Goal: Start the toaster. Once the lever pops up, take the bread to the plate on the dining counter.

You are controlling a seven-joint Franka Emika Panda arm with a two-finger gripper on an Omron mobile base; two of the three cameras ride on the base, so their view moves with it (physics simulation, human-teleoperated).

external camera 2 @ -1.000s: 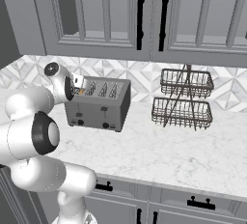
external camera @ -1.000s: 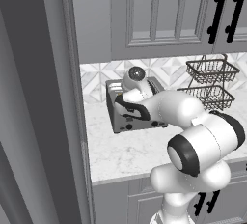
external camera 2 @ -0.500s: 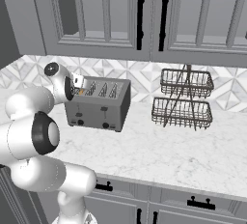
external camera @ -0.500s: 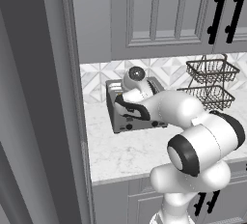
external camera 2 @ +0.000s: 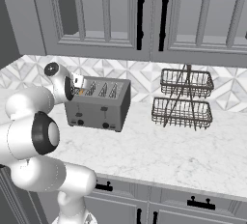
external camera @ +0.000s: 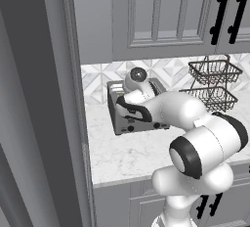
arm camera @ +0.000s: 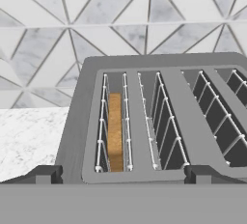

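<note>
So we're looking at the toaster (external camera 2: 99, 105), a boxy grey brushed-metal thing with four long slots on top, each lined with thin white wire guards. It sits toward the back of the surface (external camera 2: 159, 155), close to the wall, nearer the left end than the right. That surface is white marble-look stone with faint grey veins, smooth and a bit glossy. On the toaster's front face we can make out two small slider levers and two dark round knobs low down.

The bread (arm camera: 115, 131) is in the leftmost slot as the hand view shows it: a flat tan slice standing on edge, sunk down between the wire guards, with a grainy golden-brown face. The other slots we see are dark.

The pincer (arm camera: 120, 174) hangs right above the toaster's top, over the end where the bread is, its two blocky dark tips spread wide apart with nothing between them. From the base cameras the white rounded arm curls over the toaster's left end.

Behind it all, the wall is tiled in pale marble triangles with thin grout lines. To the right of the toaster, well apart, stands a two-tier basket (external camera 2: 185, 98) of dark wire. Grey panelled cabinets (external camera 2: 120, 13) with black bar handles hang above.
</note>
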